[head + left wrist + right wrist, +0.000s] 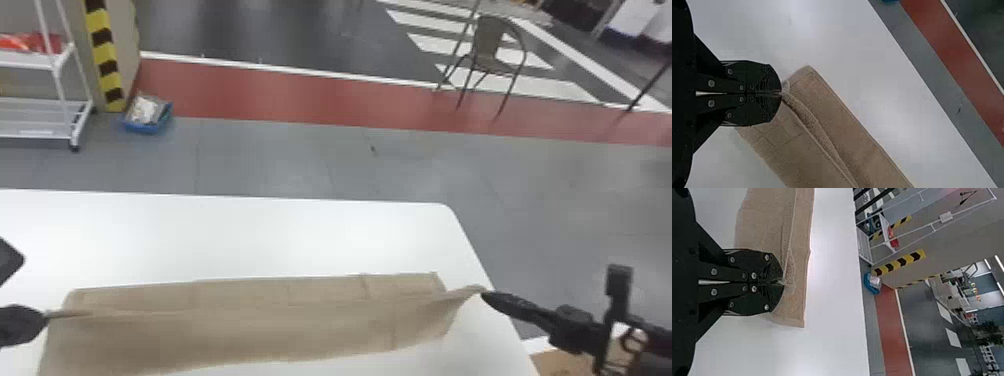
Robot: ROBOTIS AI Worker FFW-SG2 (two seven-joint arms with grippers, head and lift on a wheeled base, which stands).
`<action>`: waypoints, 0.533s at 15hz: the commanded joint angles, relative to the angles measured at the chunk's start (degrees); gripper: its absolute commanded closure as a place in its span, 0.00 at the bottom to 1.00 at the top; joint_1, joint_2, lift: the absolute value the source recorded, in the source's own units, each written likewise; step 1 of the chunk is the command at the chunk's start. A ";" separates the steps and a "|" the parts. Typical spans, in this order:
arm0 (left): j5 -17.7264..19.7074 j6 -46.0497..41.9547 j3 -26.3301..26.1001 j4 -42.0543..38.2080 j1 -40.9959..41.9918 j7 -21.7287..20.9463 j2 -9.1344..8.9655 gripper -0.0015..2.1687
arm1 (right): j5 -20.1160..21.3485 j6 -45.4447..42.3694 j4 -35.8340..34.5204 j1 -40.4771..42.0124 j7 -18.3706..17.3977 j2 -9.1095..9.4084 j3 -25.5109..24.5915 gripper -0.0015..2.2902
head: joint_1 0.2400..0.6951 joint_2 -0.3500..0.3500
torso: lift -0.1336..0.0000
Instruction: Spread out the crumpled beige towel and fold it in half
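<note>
The beige towel (260, 320) lies stretched lengthwise over the white table, a raised ridge running along it between the grippers. At its left end my left gripper (46, 316) is shut on the towel's edge; in the left wrist view, the left gripper (781, 93) pinches a small tip of the towel (875, 156). At the towel's right end my right gripper (484, 295) holds a drawn-out corner. Seen in the right wrist view, the right gripper (783, 282) is closed on the cloth, with more of the towel (764, 223) extending beyond it.
The white table (250, 235) has bare surface behind the towel, and its right edge runs close to my right gripper. Beyond, on the floor, stand a chair (492, 47), a blue bin (146, 117) and a white rack (45, 117).
</note>
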 commanded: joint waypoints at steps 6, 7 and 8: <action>-1.54 -0.13 -6.27 12.69 -9.77 4.05 -1.14 0.62 | 2.09 -0.08 11.40 -8.94 -3.43 -1.11 3.79 0.64 | 1.00 0.13 | 1.00; -2.42 -0.13 -7.33 13.49 -10.21 5.10 -1.50 0.62 | 2.35 -0.25 12.63 -9.82 -5.18 -1.11 4.49 0.64 | 1.00 0.13 | 1.00; -4.00 -0.13 -7.59 14.10 -10.38 5.28 -2.46 0.62 | 2.79 -0.25 13.69 -10.26 -7.38 -1.11 5.37 0.64 | 1.00 0.13 | 1.00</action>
